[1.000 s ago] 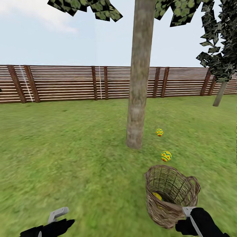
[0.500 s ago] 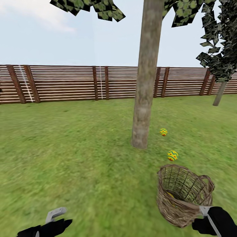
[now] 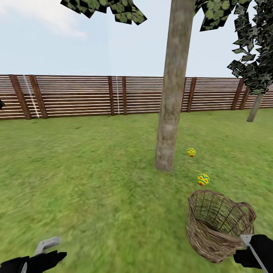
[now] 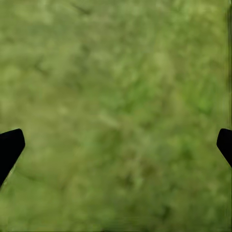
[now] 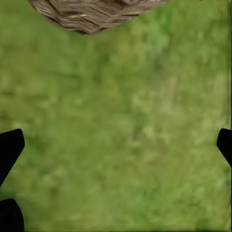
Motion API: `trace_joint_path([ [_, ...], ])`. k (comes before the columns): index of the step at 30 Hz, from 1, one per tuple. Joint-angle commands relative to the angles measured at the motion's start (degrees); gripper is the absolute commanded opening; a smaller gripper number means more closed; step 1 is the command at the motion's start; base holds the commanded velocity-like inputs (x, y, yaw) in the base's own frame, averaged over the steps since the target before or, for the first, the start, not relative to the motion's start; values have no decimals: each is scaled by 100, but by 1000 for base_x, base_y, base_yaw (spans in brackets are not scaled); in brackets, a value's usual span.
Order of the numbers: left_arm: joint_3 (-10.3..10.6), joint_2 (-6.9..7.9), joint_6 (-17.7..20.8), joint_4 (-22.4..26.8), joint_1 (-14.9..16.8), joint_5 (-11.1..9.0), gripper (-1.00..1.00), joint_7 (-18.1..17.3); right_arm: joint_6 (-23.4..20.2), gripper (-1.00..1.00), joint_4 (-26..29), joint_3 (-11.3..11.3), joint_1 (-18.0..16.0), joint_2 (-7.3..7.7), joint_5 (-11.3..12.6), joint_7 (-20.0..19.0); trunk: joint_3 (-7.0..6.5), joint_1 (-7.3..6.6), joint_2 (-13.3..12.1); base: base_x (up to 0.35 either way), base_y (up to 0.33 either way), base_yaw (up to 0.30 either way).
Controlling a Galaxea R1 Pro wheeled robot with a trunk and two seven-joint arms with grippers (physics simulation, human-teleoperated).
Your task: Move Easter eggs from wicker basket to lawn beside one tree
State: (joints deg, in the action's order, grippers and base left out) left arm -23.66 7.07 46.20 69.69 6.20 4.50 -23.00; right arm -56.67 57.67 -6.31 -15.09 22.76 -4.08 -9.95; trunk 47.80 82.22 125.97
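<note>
While two eggs [image 3: 203, 179] [image 3: 191, 152] lie on the lawn [image 3: 94, 182] just right of the tree [image 3: 170, 113], the basket [image 3: 218, 227] stands there too, mouth up, its near rim at the right gripper [image 3: 248, 242]. Whether that gripper pinches the rim I cannot tell; its wrist view shows both fingertips far apart and the basket's weave over grass. The left gripper [image 4: 116, 142] hangs spread wide above bare grass. Behind stands the fence [image 3: 76, 96].
</note>
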Motion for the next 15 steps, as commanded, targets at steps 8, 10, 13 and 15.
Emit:
trace_joint_path([
  [8, -16, 46, 42, 218, 4, 40, 100, -52, -19, 100, 6, 12, -3, 9, -432, -67, 6, 1, 2, 302, 0, 0],
  [10, -14, 37, 39, 184, 4, 36, 100, -47, -19, 100, 7, 11, -3, 7, -451, -68, 6, 1, 2, 340, 0, 0],
  [13, -15, 8, 22, 186, 4, 41, 100, -36, -19, 100, 8, -23, -3, 19, -461, -66, 6, 1, 2, 336, 0, 0],
  [15, -16, 16, 14, 158, 4, 47, 100, -27, -19, 100, 3, -27, -3, 28, -462, -62, 6, 1, 2, 334, 0, 0],
])
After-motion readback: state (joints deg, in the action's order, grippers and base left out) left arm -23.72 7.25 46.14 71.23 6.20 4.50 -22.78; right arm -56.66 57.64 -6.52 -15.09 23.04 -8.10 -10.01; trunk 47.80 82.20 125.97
